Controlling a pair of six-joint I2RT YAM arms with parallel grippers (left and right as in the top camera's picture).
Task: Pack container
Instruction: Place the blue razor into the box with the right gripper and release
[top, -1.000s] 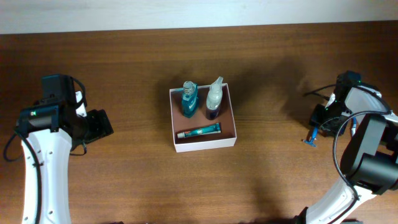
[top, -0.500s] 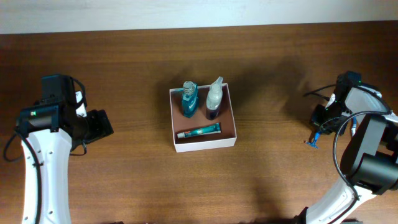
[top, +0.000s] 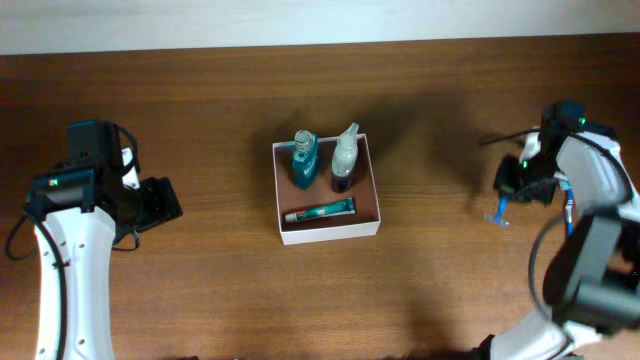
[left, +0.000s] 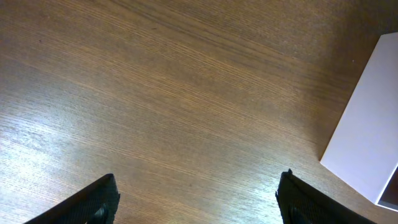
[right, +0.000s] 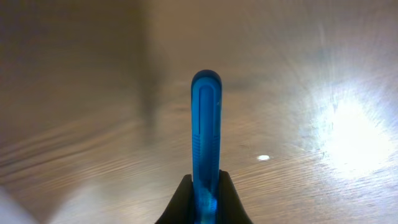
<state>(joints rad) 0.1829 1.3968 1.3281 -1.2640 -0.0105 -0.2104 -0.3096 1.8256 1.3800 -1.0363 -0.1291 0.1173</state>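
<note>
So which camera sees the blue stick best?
The right wrist view: the blue stick fills the middle, pinched by the right gripper. Overhead shows the stick only tiny. The left wrist view misses it.

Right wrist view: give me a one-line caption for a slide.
Right gripper shut on a blue plastic handle, held over the wooden table.

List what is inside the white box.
Inside the container: a teal bottle, a pale spray bottle and a teal tube. The floor beneath them is partly bare.
</note>
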